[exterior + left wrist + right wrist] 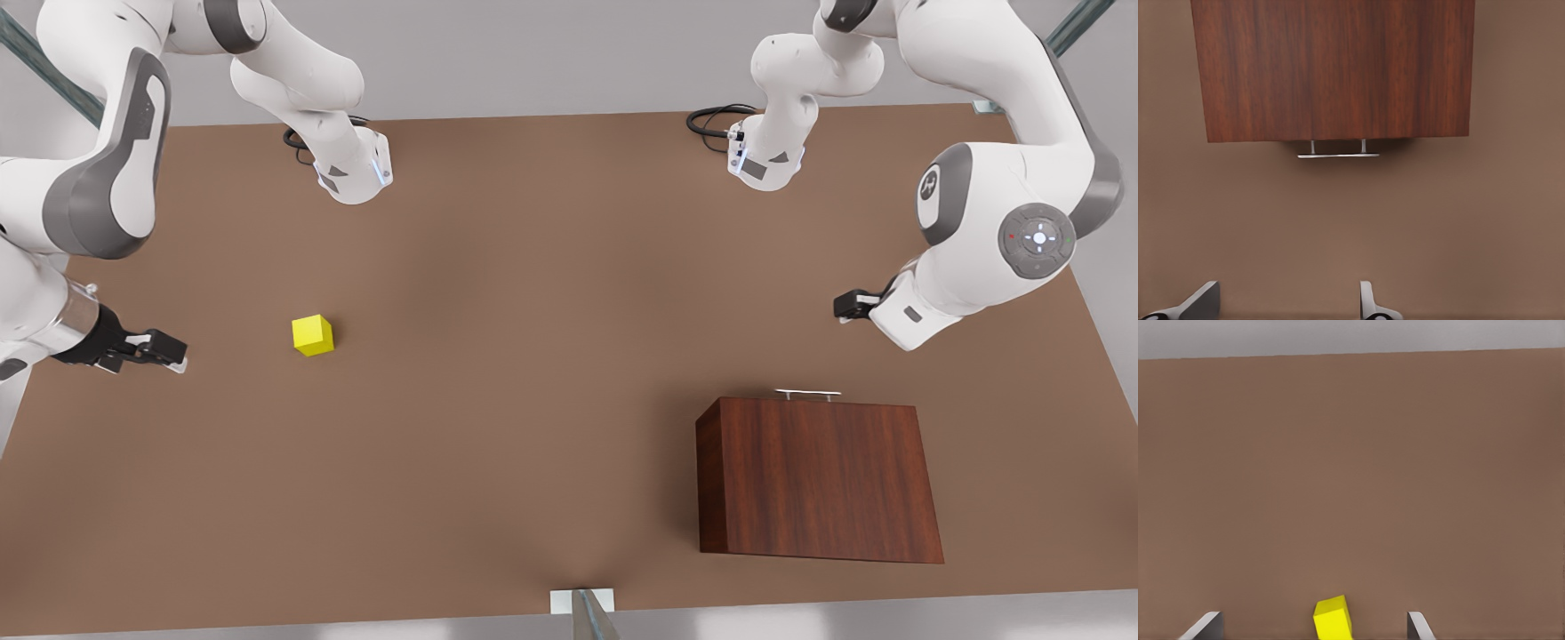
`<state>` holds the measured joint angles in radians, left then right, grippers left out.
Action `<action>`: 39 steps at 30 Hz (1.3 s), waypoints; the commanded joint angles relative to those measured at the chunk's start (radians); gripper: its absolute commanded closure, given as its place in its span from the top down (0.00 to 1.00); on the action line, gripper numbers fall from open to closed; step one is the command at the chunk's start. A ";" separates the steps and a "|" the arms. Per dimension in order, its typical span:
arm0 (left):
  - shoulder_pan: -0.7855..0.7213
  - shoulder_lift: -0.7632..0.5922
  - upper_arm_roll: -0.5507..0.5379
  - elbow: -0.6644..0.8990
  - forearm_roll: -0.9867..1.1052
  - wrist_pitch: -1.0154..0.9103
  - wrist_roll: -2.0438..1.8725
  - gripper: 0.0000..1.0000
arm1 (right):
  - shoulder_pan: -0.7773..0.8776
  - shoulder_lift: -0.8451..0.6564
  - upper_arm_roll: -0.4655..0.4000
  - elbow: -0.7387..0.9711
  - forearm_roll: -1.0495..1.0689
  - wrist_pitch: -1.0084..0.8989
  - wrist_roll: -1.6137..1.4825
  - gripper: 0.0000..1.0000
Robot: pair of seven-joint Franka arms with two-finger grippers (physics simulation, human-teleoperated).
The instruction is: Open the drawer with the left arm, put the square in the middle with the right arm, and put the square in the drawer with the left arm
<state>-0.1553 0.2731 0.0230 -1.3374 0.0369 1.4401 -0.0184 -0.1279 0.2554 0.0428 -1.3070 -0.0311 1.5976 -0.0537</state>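
Note:
The wooden cabinet [818, 480] [1338, 67] stands at the front view's right, its drawer pushed in. Only the drawer's silver bar handle [807, 394] [1338, 155] sticks out toward the arms. My left gripper [843, 307] [1285, 308] hovers open a short way off the handle, facing it and touching nothing. The yellow square [313, 335] [1333, 620] lies on the brown tabletop [533, 356] at the front view's left. Beside it, my right gripper [169, 351] [1313, 629] is open and points at the square, which sits just beyond its fingertips.
Both arm bases [356, 169] [765, 156] with black cables stand along the table's far edge. A small metal mount [582, 604] sits at the near edge. Bare tabletop spreads between the square and the cabinet.

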 commanded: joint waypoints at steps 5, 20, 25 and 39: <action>0.000 -0.100 0.000 -0.190 0.000 0.189 -0.366 1.00 | 0.010 0.007 0.005 -0.005 0.017 -0.001 -0.009 1.00; 0.020 -0.250 0.003 -0.896 -0.189 1.125 -1.092 1.00 | -0.013 -0.004 -0.001 -0.673 0.043 0.251 -0.137 1.00; 0.023 -0.221 0.003 -0.979 -0.328 1.278 -1.092 1.00 | -0.010 0.016 -0.001 -0.801 0.031 0.399 -0.138 1.00; 0.025 -0.114 0.011 -0.976 -0.446 1.398 -1.092 1.00 | -0.002 0.050 0.000 -1.043 0.031 0.723 -0.351 1.00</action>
<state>-0.1303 0.1634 0.0337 -2.3133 -0.3926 2.8431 -1.1106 -0.1316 0.3109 0.0421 -2.3500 -0.0002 2.3520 -0.4050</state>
